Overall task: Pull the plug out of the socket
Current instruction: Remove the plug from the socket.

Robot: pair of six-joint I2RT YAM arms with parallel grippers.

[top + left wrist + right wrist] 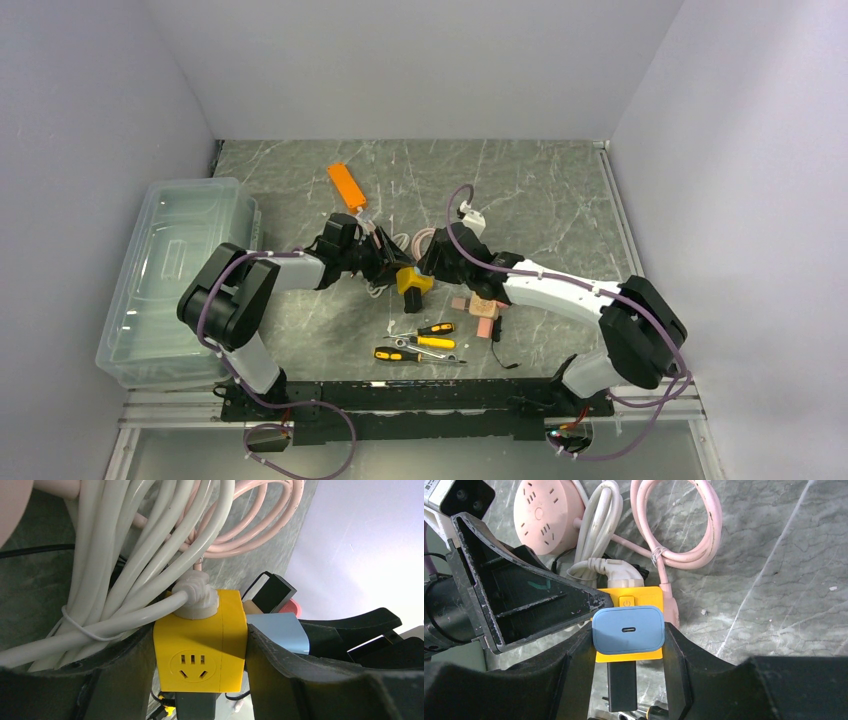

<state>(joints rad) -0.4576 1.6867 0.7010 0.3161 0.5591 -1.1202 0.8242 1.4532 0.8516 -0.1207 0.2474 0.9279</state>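
Observation:
A yellow cube socket (413,281) is held above the table between my two grippers. My left gripper (200,667) is shut on the cube (200,645), one finger on each side face. A light blue plug (628,629) with a USB-C port sits flat against a face of the cube (636,599). My right gripper (628,645) is shut on this blue plug. It also shows in the left wrist view (280,630). A white plug (197,597) sits in the cube's top and a dark grey plug (621,682) in its underside.
A pink round power strip (544,515) and coiled pink cable (679,525) lie beside bundled white cable (125,555). Screwdrivers (425,342) and wooden blocks (482,308) lie near the front. An orange object (345,186) is further back. A clear bin (180,280) stands left.

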